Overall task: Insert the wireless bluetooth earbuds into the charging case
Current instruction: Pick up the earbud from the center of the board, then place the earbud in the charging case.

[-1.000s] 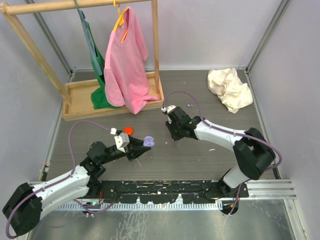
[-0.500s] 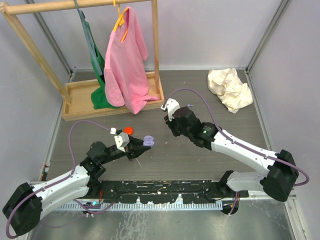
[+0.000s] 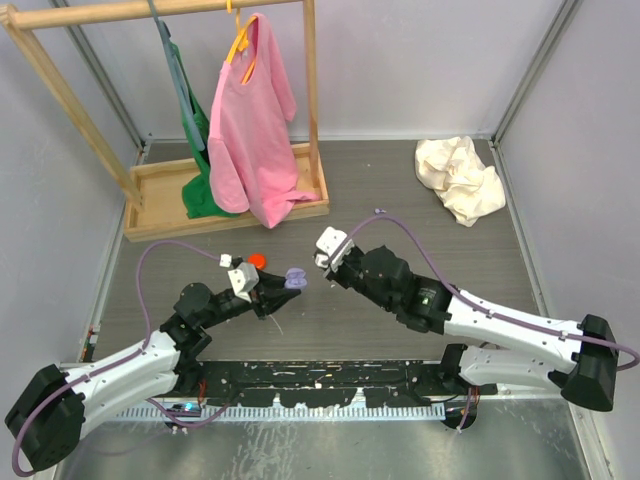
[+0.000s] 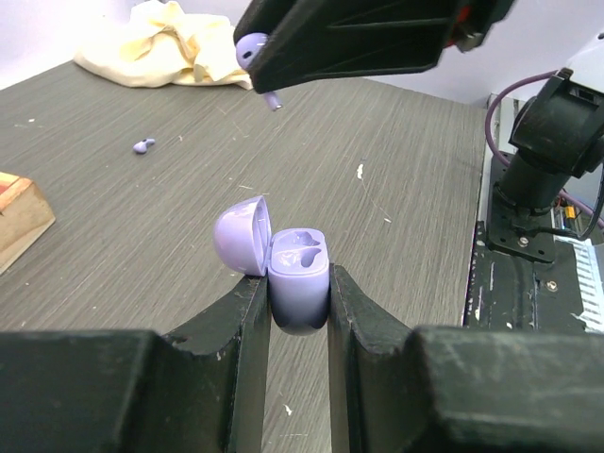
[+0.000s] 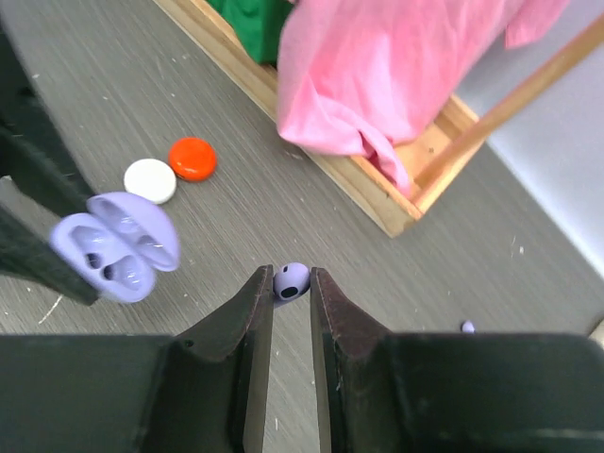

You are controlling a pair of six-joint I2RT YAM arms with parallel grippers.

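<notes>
My left gripper (image 4: 299,283) is shut on an open lilac charging case (image 4: 299,274), lid tipped back to the left, both sockets empty. It holds the case above the table (image 3: 293,279). My right gripper (image 5: 291,283) is shut on a lilac earbud (image 5: 291,280), pinched at the fingertips. In the top view the right gripper (image 3: 319,264) is just right of the case. In the left wrist view the earbud (image 4: 253,52) hangs above and behind the case. The case shows left of the right fingers (image 5: 118,245). A second lilac earbud (image 5: 467,327) lies on the table, farther back (image 3: 378,211).
A red round case (image 5: 192,158) and a white round case (image 5: 150,180) lie on the table beyond the lilac case. A wooden clothes rack (image 3: 230,200) with a pink shirt (image 3: 250,120) stands at the back left. A cream cloth (image 3: 458,178) lies at the back right.
My right arm has risen with the earbud, closing on the held case. My left arm and the case have stayed put.
</notes>
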